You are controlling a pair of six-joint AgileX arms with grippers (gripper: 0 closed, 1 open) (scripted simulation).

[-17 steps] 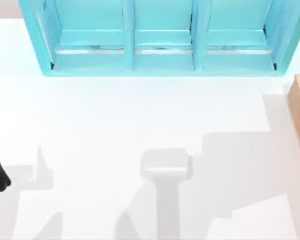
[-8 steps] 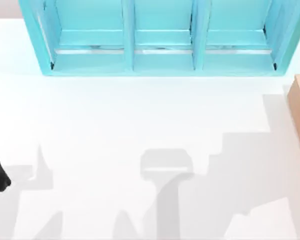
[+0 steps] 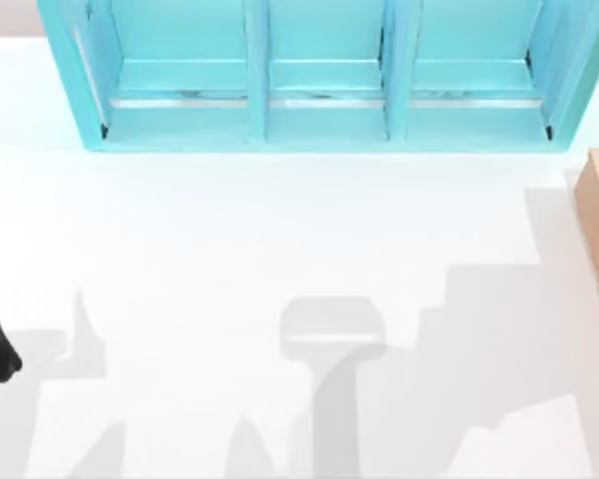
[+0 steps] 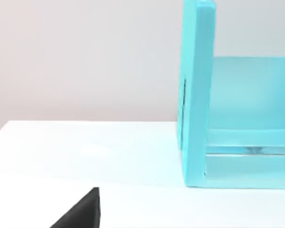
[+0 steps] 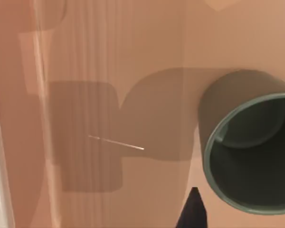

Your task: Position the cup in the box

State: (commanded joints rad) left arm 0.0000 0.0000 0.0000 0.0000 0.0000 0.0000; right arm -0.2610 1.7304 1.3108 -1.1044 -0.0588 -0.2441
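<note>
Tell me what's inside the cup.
In the right wrist view the cup hangs over the box floor, mouth toward the camera. Its visible interior holds nothing: bare wall and part of the bottom. The rest runs past the picture's edge.

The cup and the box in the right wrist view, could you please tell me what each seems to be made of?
The cup looks like matte plastic or glazed ceramic, I cannot tell which: a smooth, even olive-grey wall with no shine and a slightly greener rim. The box looks like unvarnished wood or wood-look board: tan-orange, with faint straight grain streaks along its flat surface and a dull finish.
</note>
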